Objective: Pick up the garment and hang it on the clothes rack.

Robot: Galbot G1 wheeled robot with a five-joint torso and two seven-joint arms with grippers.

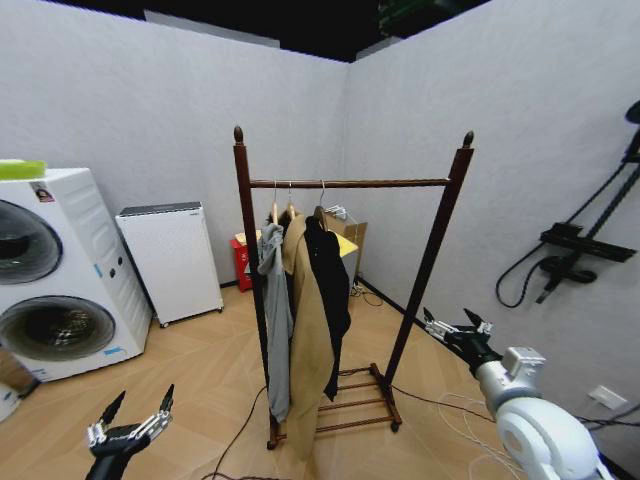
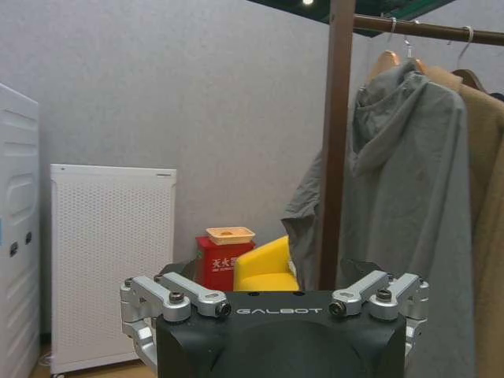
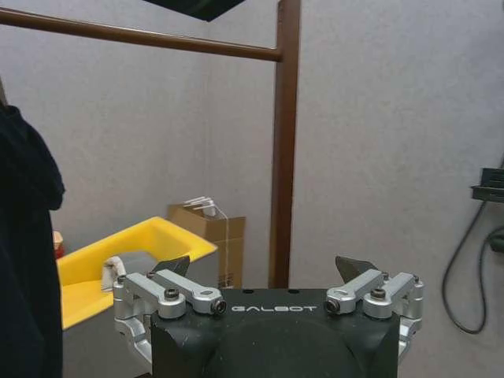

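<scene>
Left gripper (image 1: 135, 415), lower left of frame: fingers spread, empty. Garment (image 1: 328, 290) hangs at centre on the clothes rack (image 1: 350, 184); likely soft, floppy, moderately heavy, so grasp the hanger hook. Right gripper (image 1: 452, 325), lower right: spread, empty.

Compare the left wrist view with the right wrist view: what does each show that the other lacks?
Left wrist view alone: the grey hooded jacket, the long tan coat, a white perforated appliance and a red box. Right wrist view alone: the long plain black garment, a cardboard box and black cables. Both: the reddish-brown wooden clothes rack, a yellow bin, and that arm's open gripper, left gripper, right gripper.
</scene>
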